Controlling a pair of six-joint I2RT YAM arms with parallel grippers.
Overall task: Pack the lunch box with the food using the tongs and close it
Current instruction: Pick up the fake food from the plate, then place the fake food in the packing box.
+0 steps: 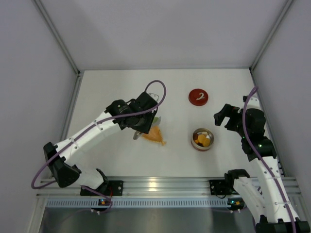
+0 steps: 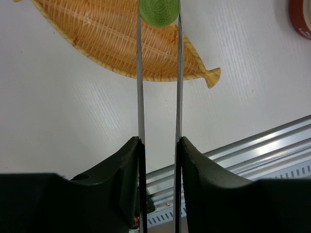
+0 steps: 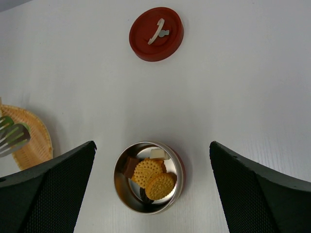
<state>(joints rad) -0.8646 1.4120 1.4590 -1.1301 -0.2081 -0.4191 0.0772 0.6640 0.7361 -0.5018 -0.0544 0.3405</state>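
Left gripper [image 2: 159, 145]: clamped across both arms of the tongs [image 2: 140, 97], low on the shanks. I read that placement as a way to let the squeeze travel up to the tips.

Tongs: pinched nearly parallel, with the tips closed on a round green piece [image 2: 158, 12]. The narrow gap fits a small, firm item.

Green piece: sits over the wicker leaf dish [image 2: 107, 39], near its middle. I cannot tell from here whether it is lifted clear or resting on the weave.

Leaf dish: on the table [image 1: 121, 87], left of the lunch box and well apart from it. It looks like the pick-up point, so I judge a carry to the right comes next.

Lunch box [image 3: 120, 187]: upright and uncovered, so the mouth is free for drops from above. It holds two round biscuits [image 3: 154, 177], a brown piece [image 3: 129, 166] and a white piece [image 3: 158, 154].

Lid [image 3: 156, 33]: flat on the table beyond the lunch box, not touching it and handle side up. It is parked out of the loading path.

Right gripper [image 1: 219, 115]: jaws spread wide and holding nothing, hovering just beside the lunch box. My guess is that it is there to handle the lid.

Progress: packing partly done, closing not yet begun.
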